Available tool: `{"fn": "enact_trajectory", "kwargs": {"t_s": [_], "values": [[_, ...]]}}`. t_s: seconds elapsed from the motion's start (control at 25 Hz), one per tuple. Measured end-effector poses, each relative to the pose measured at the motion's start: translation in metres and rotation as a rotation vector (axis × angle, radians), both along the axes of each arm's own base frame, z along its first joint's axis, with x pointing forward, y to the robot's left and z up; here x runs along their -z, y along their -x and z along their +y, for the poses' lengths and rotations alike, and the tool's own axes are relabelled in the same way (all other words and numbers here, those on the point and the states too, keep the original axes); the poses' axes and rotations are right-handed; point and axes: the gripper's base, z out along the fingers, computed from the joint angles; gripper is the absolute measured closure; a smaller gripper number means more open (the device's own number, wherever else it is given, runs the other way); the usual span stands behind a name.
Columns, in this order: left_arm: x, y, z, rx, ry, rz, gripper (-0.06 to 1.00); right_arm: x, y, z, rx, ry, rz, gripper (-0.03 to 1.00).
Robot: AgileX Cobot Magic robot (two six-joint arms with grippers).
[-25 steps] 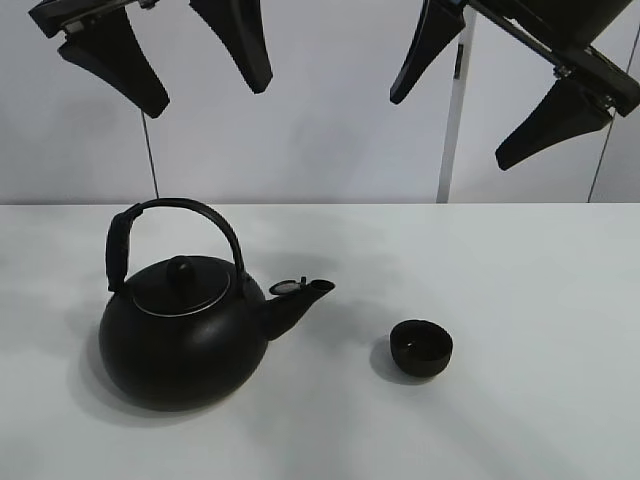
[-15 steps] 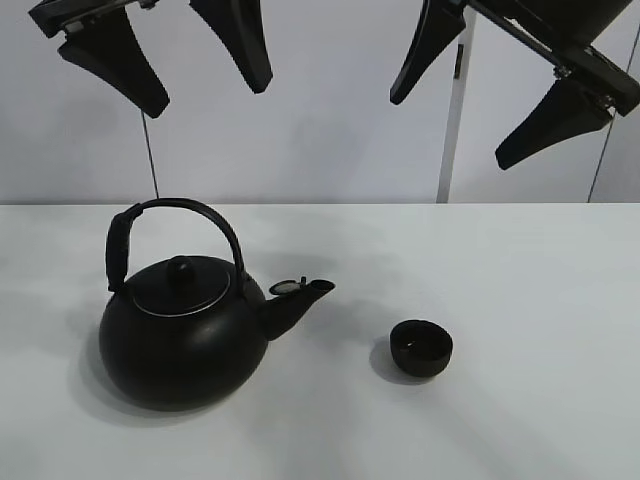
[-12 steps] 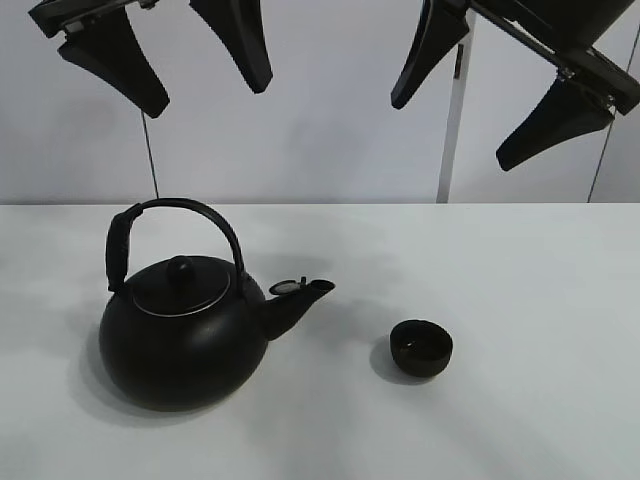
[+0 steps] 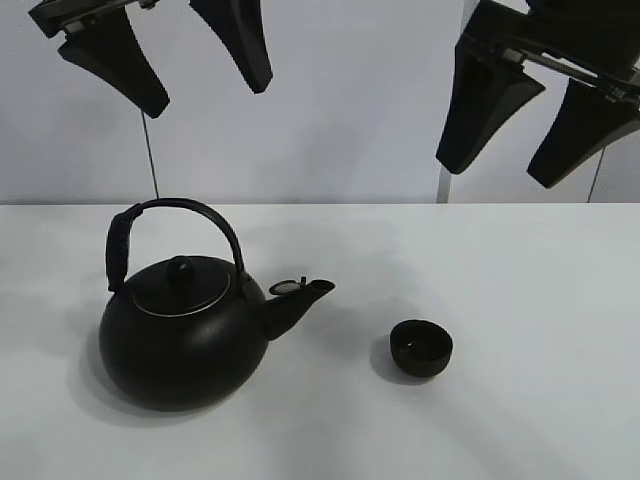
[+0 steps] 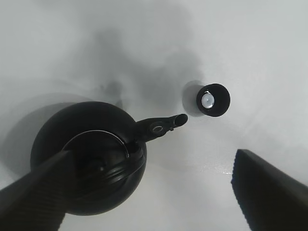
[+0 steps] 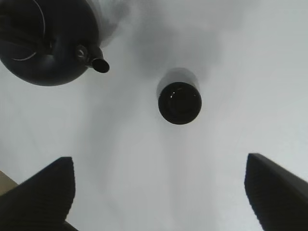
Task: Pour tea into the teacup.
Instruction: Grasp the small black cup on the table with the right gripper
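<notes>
White table [image 4: 540, 300]. Big round black kettle [image 4: 180, 345] stands upright on its left part, lid [image 4: 182, 285] on, arched handle [image 4: 190, 207] up, spout [image 4: 298, 302] pointing right toward the cup. Left gripper [image 4: 205, 90] hangs high above the kettle, jaws spread wide, holding nothing. Right gripper [image 4: 497, 170] hangs high on the right, up over the cup's side, jaws wide apart too, empty. Teacup [image 4: 421, 347], small, black, upright on the table right of the spout, near it, not touching.
</notes>
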Motion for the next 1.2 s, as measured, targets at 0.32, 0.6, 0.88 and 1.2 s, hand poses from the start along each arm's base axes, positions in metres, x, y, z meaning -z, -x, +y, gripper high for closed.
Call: {"fn": "enact_trajectory", "kwargs": {"t_s": [0.32,0.6,0.88,1.2], "values": [[0.0,0.0,0.0,0.0,0.0,0.0,0.31,0.022,-0.002,0.022,-0.203,0.256,-0.05,0.31],[0.0,0.0,0.0,0.0,0.0,0.0,0.31,0.049,0.007,0.058,-0.403,0.392,-0.105,0.31],[0.0,0.0,0.0,0.0,0.0,0.0,0.31,0.087,0.004,0.06,-0.423,0.401,-0.117,0.31],[0.0,0.0,0.0,0.0,0.0,0.0,0.31,0.123,-0.007,0.07,-0.408,0.368,-0.084,0.35]]}}
